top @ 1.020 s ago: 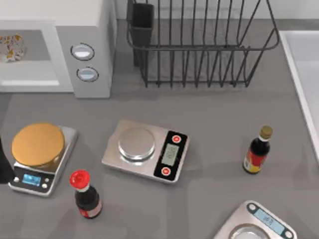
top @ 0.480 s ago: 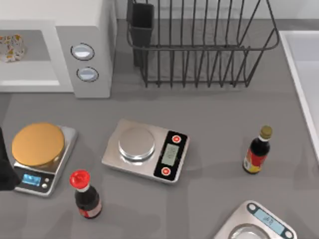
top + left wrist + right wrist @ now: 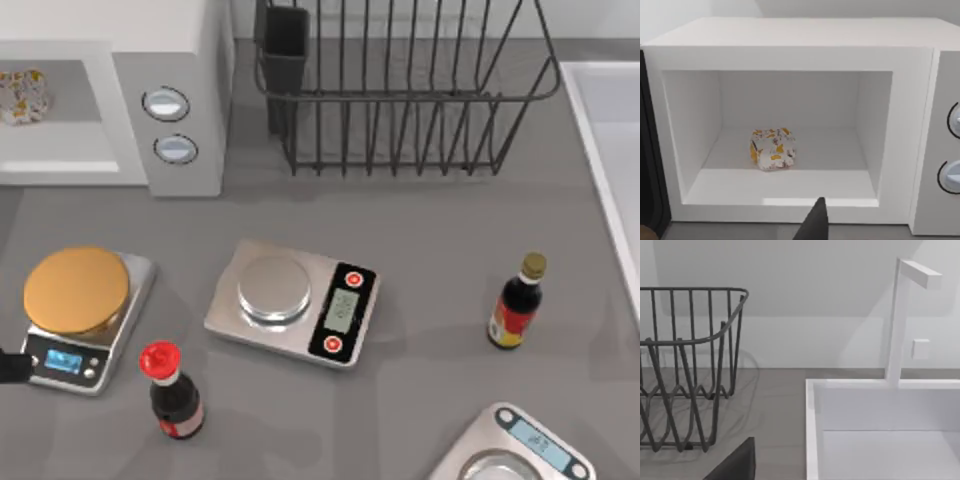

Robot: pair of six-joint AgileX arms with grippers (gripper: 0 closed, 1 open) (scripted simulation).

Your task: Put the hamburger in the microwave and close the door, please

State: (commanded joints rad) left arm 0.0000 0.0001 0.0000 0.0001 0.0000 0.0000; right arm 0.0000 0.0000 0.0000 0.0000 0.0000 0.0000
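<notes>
The hamburger [image 3: 20,95] is a small cream lump with orange blotches, lying on the floor of the microwave's [image 3: 170,60] open cavity. In the left wrist view the hamburger [image 3: 772,149] rests mid-cavity, untouched, inside the white microwave [image 3: 790,37]. A dark strip of the door [image 3: 647,150] stands swung open beside the cavity. My left gripper [image 3: 812,225] hovers in front of the opening, well short of the hamburger. A bit of the left arm [image 3: 8,368] shows at the table's left edge. My right gripper [image 3: 735,465] is parked, facing the rack and sink.
A scale with a golden-brown disc [image 3: 76,290] sits front left, next to a red-capped bottle [image 3: 172,395]. A silver scale [image 3: 295,300] is mid-table and another scale [image 3: 520,450] front right. A dark bottle [image 3: 518,305], black wire rack [image 3: 400,90] and white sink [image 3: 610,170] stand to the right.
The left arm has drawn back from the microwave toward the table's front left edge, so less of it shows. The hamburger stays in the cavity.
</notes>
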